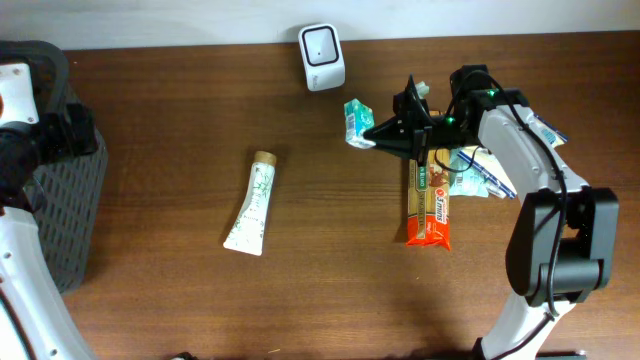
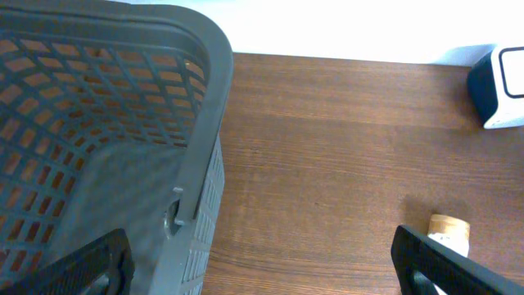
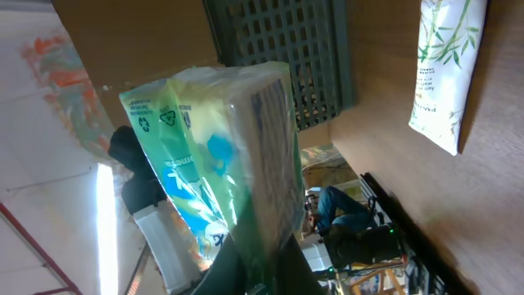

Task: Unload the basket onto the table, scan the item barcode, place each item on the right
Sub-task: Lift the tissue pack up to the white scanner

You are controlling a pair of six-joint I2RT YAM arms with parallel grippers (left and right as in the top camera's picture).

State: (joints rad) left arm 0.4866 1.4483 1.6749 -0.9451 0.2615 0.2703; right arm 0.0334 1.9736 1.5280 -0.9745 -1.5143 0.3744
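Two arms stand at one wooden table (image 1: 180, 310).

1. Near side. A long orange snack pack (image 1: 430, 208) lies flat, lengthwise toward the far edge. A white tube (image 1: 252, 205) with leaf print and a tan cap lies well apart to its left, cap pointing away. A grey mesh basket (image 1: 75, 225) occupies the left edge of the table.

2. Left gripper (image 2: 262, 277). It hangs over the basket's rim and the bare wood beside it. Its fingers (image 2: 446, 262) are spread wide, and nothing is between them. The tube's cap shows just above the right-hand finger in the wrist view.

3. Middle of the table. The right gripper (image 1: 373, 135) reaches leftward above the far end of the orange snack pack. Its fingers are pressed onto a green-and-white packet (image 1: 356, 120), pinching it by one end. The right wrist view shows the plastic wrap of that packet (image 3: 217, 156) filling the middle of the frame. Dark print on its narrow edge is too blurred to read. Several loose packets (image 1: 482, 172) lie under the right forearm.

4. Far side. A white scanner (image 1: 322, 57) stands at the table's back edge against the pale wall (image 1: 150, 20). The held packet is near it, to its right and nearer the robot, not touching it.
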